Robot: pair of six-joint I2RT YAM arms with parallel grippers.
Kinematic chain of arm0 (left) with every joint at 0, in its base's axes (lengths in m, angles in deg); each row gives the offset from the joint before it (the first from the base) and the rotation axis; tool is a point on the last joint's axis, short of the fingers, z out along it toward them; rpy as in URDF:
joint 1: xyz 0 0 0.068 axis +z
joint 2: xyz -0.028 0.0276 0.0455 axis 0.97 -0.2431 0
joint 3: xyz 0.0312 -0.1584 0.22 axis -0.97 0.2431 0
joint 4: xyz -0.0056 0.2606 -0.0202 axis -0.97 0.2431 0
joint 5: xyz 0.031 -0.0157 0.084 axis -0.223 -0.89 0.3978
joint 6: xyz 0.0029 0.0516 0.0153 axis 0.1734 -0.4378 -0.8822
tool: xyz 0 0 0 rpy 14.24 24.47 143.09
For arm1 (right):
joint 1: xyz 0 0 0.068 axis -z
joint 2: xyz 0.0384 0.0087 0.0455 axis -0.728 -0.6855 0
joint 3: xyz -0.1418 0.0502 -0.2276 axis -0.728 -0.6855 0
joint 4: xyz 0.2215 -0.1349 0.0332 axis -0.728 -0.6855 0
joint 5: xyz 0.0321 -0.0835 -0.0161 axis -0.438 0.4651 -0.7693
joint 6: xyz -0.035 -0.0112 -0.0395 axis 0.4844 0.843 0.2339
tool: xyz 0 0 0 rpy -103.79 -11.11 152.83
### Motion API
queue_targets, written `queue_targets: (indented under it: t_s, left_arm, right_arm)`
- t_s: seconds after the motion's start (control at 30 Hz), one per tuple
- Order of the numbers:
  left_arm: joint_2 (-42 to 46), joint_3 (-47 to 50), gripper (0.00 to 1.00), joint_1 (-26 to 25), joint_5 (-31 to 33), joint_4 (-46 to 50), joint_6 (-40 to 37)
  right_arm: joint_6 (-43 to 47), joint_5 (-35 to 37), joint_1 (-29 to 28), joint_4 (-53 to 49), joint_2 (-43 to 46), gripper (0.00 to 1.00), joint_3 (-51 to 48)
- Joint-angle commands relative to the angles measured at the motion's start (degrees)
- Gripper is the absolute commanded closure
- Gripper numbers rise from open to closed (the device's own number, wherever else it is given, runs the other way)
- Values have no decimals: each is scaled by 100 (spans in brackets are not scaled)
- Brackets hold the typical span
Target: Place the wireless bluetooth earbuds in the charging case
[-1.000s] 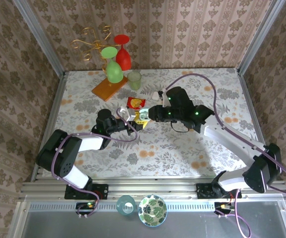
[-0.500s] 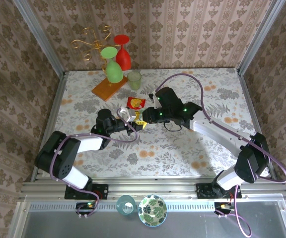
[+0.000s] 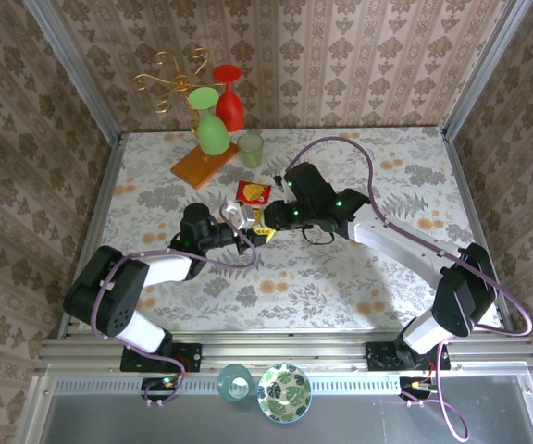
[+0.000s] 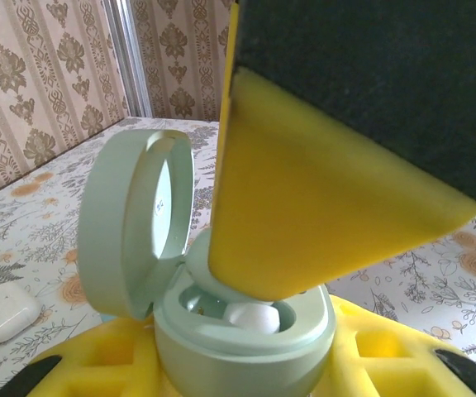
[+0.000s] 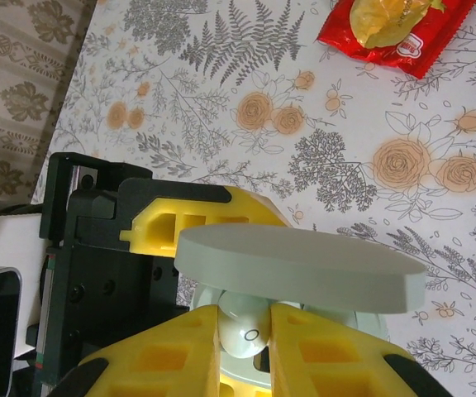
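The light green-blue charging case (image 4: 246, 347) stands with its lid (image 4: 135, 223) swung open, and my left gripper (image 4: 242, 376) is shut on its base. One white earbud (image 4: 259, 316) sits in a socket. My right gripper (image 5: 246, 351) is shut on the other earbud (image 5: 249, 329), holding it just over the case's open inside, under the edge of the lid (image 5: 304, 265). From above, the case (image 3: 239, 215) sits mid-table with the left gripper (image 3: 248, 231) and the right gripper (image 3: 268, 220) meeting at it.
A red snack packet (image 3: 254, 191) lies just behind the case. Further back stand a green cup (image 3: 251, 148) and a wooden base (image 3: 202, 165) with a gold wire rack and green and red glasses. A small white case (image 4: 2, 313) rests on the table.
The right arm has swung left and brought its gripper with the earbud in over the open case. The left gripper still holds the case in the same place.
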Motion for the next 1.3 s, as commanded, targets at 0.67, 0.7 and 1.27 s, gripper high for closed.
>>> queue_targets:
  t_s: [0.67, 0.7, 1.27]
  left_arm:
    - [135, 48, 74, -41, 48, -258, -367]
    - [146, 56, 74, -41, 23, -303, -378]
    - [322, 184, 74, -111, 3, -431, -426]
  right_arm:
    - [408, 389, -39, 28, 856, 55, -40]
    - [435, 469, 6, 7, 914, 54, -27]
    - [639, 113, 551, -756, -150, 58, 820]
